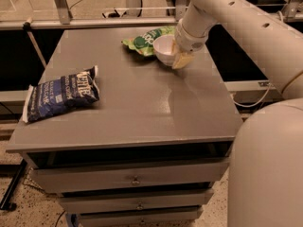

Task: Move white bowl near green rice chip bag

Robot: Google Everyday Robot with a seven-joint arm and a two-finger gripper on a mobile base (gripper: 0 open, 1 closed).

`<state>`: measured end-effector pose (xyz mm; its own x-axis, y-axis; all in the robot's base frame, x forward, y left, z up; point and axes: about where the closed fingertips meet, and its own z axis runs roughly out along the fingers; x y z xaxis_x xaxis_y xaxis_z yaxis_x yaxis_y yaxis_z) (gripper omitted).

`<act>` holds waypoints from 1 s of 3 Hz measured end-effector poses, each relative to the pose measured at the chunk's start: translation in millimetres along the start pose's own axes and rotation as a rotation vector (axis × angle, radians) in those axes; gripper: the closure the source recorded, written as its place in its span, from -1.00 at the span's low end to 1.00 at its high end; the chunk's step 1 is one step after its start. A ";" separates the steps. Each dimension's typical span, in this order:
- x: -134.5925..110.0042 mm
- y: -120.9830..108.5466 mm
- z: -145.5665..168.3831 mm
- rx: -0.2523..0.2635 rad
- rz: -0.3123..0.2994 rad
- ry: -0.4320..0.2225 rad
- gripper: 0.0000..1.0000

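1. Camera view: a grey cabinet top (142, 108) filled the middle of the frame, with three drawers (135, 179) stacked below its front edge, each with a small knob.
2. The white bowl (162, 48) sat upright on the cabinet top in the upper middle of the frame, close to the far edge.
3. The green bag (142, 40) lay flat just to the left of and behind the bowl. The bowl's far left side touched or overlapped the bag's edge, and part of the bag was hidden behind the bowl.
4. The gripper (179, 58) was at the bowl's right rim, low over the cabinet top, with a tan pad showing just outside the bowl's wall. Whether it clamped the rim or merely stood against it could not be told.
5. The white arm (227, 18) came down to the gripper from the upper right of the frame, and the robot's rounded white body (270, 164) filled the lower right corner.
6. A dark blue bag (61, 94) with white lettering lay on the left side of the cabinet top, well apart from the bowl and the green bag, its left end at the cabinet's left edge.
7. A metal rail (94, 22) ran along behind the cabinet at the top of the frame.
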<state>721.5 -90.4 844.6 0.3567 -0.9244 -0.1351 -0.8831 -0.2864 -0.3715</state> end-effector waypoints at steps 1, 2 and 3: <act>-0.5 0.5 2.9 -0.004 -0.001 -0.001 -0.88; -1.1 -0.2 2.0 -0.006 -0.001 -0.002 -1.00; 9.0 -0.7 -9.9 0.026 0.023 0.030 -1.00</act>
<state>722.3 -101.1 852.7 0.3263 -0.9381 -0.1166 -0.8827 -0.2583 -0.3926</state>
